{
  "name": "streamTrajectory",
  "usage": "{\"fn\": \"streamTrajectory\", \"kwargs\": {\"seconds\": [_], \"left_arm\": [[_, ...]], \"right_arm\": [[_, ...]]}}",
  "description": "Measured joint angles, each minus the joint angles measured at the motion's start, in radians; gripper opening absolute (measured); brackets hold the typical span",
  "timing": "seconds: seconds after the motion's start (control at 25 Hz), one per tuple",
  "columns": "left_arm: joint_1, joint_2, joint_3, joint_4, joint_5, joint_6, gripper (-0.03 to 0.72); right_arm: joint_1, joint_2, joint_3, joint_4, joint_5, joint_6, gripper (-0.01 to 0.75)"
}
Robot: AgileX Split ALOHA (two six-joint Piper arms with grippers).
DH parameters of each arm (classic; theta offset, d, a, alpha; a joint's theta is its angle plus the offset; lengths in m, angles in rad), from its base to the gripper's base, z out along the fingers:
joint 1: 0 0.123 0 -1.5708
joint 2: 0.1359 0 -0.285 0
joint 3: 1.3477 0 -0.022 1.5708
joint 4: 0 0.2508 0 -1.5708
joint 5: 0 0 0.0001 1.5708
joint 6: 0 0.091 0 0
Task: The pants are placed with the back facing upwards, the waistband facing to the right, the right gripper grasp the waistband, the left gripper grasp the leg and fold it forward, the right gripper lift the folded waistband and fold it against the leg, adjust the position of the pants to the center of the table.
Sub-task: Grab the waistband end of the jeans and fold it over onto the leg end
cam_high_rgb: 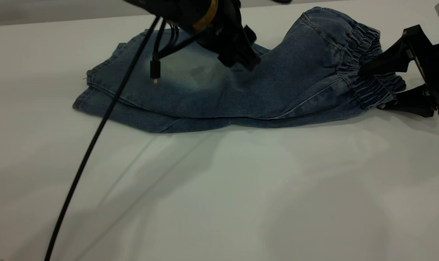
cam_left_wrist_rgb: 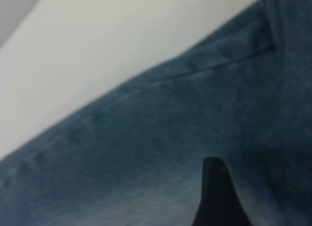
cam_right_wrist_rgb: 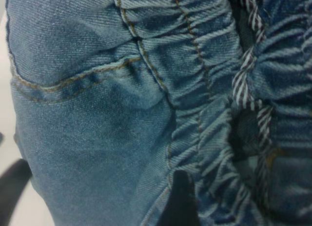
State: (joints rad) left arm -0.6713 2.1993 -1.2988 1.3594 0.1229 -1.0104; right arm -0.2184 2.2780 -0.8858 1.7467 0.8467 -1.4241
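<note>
Bare tabletop fills your foreground: the table (cam_high_rgb: 219, 203), crossed only by a black cable (cam_high_rgb: 96, 134) running up to the left arm. Beyond it the pants (cam_high_rgb: 241, 90) lie already folded lengthwise, one layer over the other, hems toward the left arm's side.

Your right gripper (cam_high_rgb: 377, 87) sits at the waistband (cam_high_rgb: 368, 72). Jaws spread apart, one finger (cam_high_rgb: 382, 61) lying on top of the gathered elastic, the other low at the table by the band's near edge. Waistband sits between them, not pinched. A striped drawstring (cam_right_wrist_rgb: 248, 65) shows inside the band.

Your left gripper (cam_high_rgb: 246, 59) is moving above the top layer's middle, beside a pale faded patch (cam_high_rgb: 190, 78). One fingertip (cam_left_wrist_rgb: 217, 192) shows over denim; you can't tell whether these jaws are parted or closed.
</note>
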Motion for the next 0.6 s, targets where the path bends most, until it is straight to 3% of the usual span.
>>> {"fn": "streamTrajectory", "kwargs": {"seconds": [0.2,0.4,0.52,0.6], "left_arm": [[-0.024,0.069,0.0,0.0,-0.048,0.0,0.398],[-0.041,0.123,-0.001,0.0,-0.073,-0.001,0.365],[-0.041,0.129,-0.002,0.0,-0.071,-0.001,0.356],[-0.041,0.129,-0.002,0.0,-0.068,-0.001,0.353]], "right_arm": [[0.0,0.036,-0.01,0.0,0.048,0.0,0.451],[0.0,0.043,-0.02,-0.015,0.072,0.0,0.257],[0.0,0.043,-0.045,-0.008,0.162,-0.001,0.11],[0.0,0.043,-0.061,-0.007,0.228,-0.001,0.09]]}}
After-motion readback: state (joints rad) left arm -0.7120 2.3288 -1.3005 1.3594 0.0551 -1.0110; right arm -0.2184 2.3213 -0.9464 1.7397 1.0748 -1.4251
